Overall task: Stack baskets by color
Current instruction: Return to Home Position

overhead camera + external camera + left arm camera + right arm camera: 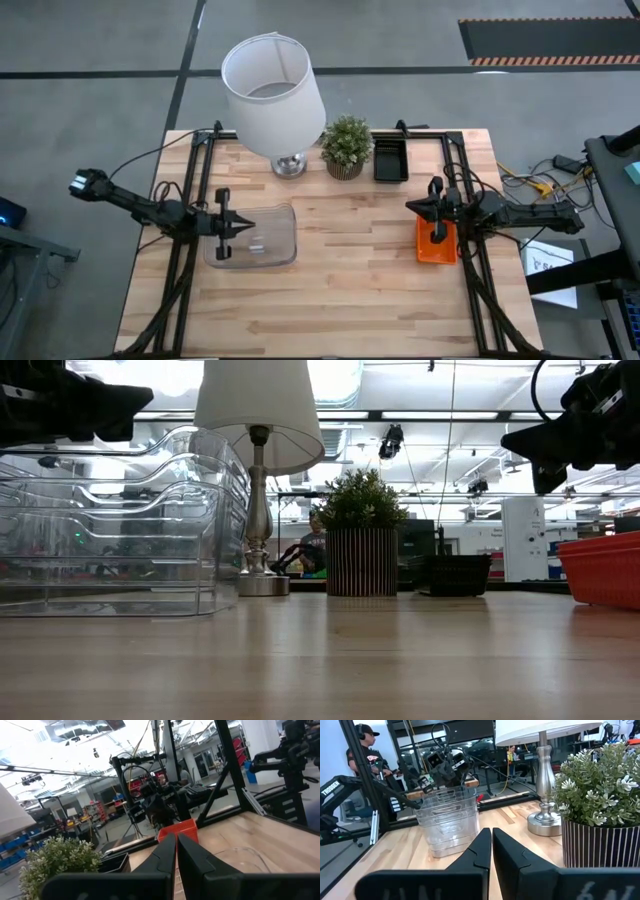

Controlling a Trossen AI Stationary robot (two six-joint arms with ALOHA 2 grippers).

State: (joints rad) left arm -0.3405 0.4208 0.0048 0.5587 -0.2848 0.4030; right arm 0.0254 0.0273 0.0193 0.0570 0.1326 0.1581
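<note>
Far left first: left gripper (232,226) hanging over the left end of the clear baskets (270,245), cut off by the frame's top corner in the low view. Contact with the rim impossible to judge. Nested walls overlapping in a tangle of reflections, so no telling how many clear baskets in that stack. Sitting left of centre on the table (350,300), nearer than the lamp (273,85).

Jaws on the left: fingers pressed together to a thin slit in its wrist view, nothing between them.

Moving right: lamp at the far edge, shade covering its own stem from above. Just right of the lamp base, the potted plant (347,142). Right beside the plant, the black baskets (390,160), at the far edge, slats hard to make out, number in the stack not readable.

Right side now: red-orange baskets (437,248) near the right edge, far end tucked under the right gripper (432,212) from above, right part sliced off by the frame in the low view. Layers hard to count.

Jaws on the right: closed tip to tip in its wrist view, empty, hanging clear above the red-orange stack with open air between in the low view.

Beyond the table, a person in a cap (365,750) among the racks, partly behind a frame post.
</note>
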